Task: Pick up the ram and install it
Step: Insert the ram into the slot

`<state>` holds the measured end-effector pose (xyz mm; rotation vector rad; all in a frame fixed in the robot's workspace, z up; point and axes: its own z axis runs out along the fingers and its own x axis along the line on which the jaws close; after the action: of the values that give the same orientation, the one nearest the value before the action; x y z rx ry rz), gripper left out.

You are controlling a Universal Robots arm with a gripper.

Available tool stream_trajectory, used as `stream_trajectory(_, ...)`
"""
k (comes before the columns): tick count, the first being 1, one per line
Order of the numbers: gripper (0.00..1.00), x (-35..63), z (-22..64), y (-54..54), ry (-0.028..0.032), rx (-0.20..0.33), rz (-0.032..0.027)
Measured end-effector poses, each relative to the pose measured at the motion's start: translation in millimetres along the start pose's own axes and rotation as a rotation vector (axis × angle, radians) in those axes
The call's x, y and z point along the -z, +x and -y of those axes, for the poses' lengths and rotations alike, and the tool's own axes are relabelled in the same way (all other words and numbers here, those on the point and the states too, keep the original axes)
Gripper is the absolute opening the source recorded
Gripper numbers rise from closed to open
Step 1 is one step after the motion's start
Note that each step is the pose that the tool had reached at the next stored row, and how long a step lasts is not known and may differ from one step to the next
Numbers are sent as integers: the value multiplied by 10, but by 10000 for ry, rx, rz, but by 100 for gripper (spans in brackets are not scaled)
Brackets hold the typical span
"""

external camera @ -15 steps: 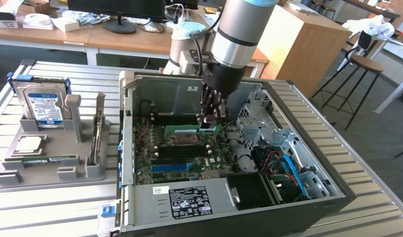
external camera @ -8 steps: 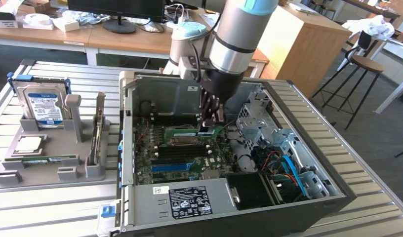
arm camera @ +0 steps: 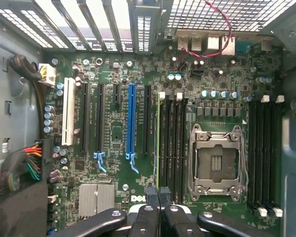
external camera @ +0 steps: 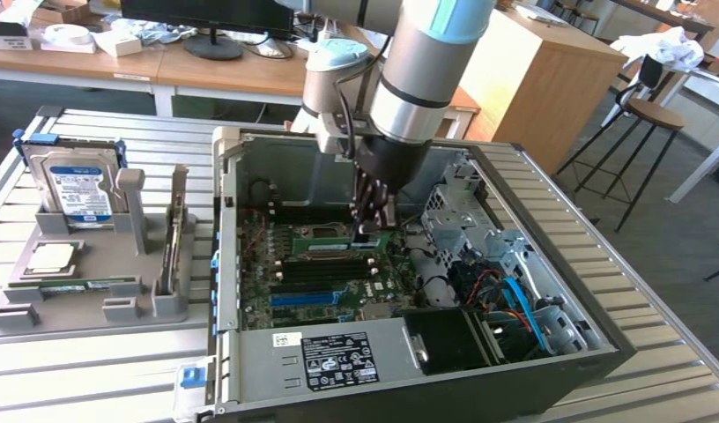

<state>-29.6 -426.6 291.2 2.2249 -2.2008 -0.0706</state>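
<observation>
Beside the CPU socket, on the side toward the long blue slot, the ram stands edge-on along the outermost black memory slot, one end pinched in the narrowly closed tool. White "DELL" lettering on the motherboard lies just beyond the tool from the socket; other labels are unreadable.

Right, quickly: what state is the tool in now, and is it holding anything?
Tool: closed, gripping the ram edge-on.
</observation>
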Motion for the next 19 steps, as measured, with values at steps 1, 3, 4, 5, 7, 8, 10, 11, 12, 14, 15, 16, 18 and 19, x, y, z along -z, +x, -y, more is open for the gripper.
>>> stream_trajectory(1, 11, -13, 0, 0, 0, 0, 0)
stream_trajectory(3, 11, -34, 1, 1, 0, 0, 0)
stream_trajectory(4, 11, -37, 1, 1, -1, 0, -2)
stream_trajectory(5, 11, -37, 1, 1, -1, 0, -3)
stream_trajectory(7, 11, -37, 1, 1, -1, 0, -2)
stream_trajectory(8, 11, -37, 1, 1, -1, 0, -2)
stream_trajectory(10, 11, -43, 0, -12, 2, -3, 2)
stream_trajectory(11, 11, -45, 0, -21, 1, -2, -1)
stream_trajectory(12, 11, -47, 0, -28, 1, 0, 0)
stream_trajectory(14, 11, -53, -1, -42, 1, -1, 0)
stream_trajectory(15, 11, -55, -1, -49, 1, 0, -1)
stream_trajectory(16, 11, -59, -2, -57, 0, 0, 0)
stream_trajectory(18, 11, -65, -5, -70, 1, -1, 0)
stream_trajectory(19, 11, -67, -6, -74, 2, -2, 1)
